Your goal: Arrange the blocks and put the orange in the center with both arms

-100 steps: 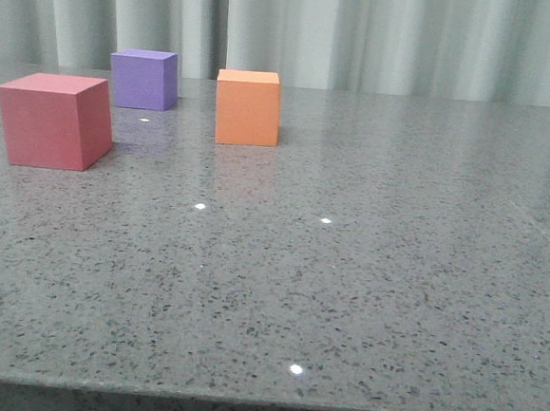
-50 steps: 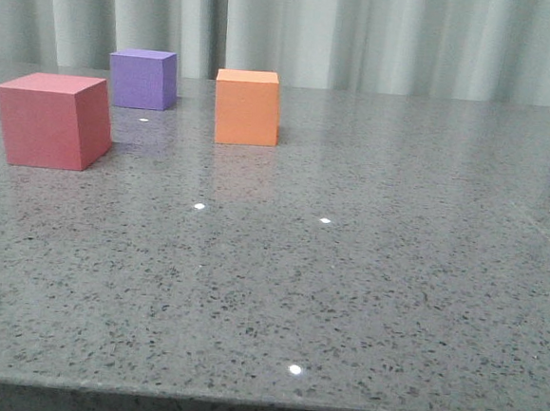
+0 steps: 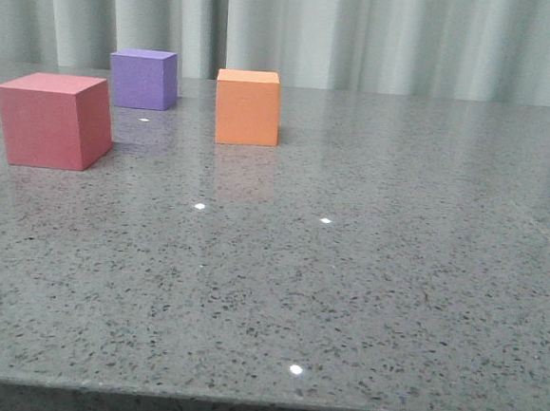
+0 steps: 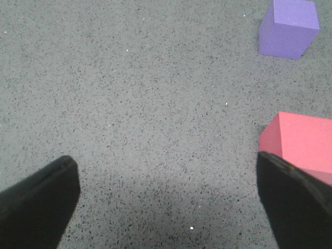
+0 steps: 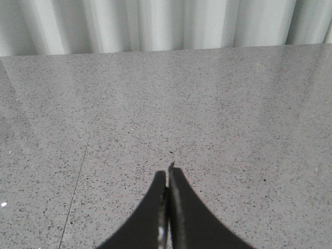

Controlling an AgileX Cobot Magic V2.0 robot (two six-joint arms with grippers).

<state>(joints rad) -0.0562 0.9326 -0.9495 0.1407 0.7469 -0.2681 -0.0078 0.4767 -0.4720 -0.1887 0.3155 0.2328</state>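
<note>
Orange cube (image 3: 247, 107) sits on the speckled grey surface (image 3: 364, 289), right of the purple cube (image 3: 143, 79) and red-pink cube (image 3: 55, 120), not between them, so arranging seems barely begun. The left gripper (image 4: 166, 207) hangs spread wide beside the red-pink cube, holding nothing; the right gripper (image 5: 167, 179) is pressed together over bare stone.

Orange cube (image 3: 247, 107), purple cube (image 3: 143, 79), red-pink cube (image 3: 53, 120)

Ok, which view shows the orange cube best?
The front view: the orange cube stands whole and unobstructed on the table, right of the purple cube. The left wrist view shows only the purple and red-pink cubes; the right wrist view shows bare table.
</note>
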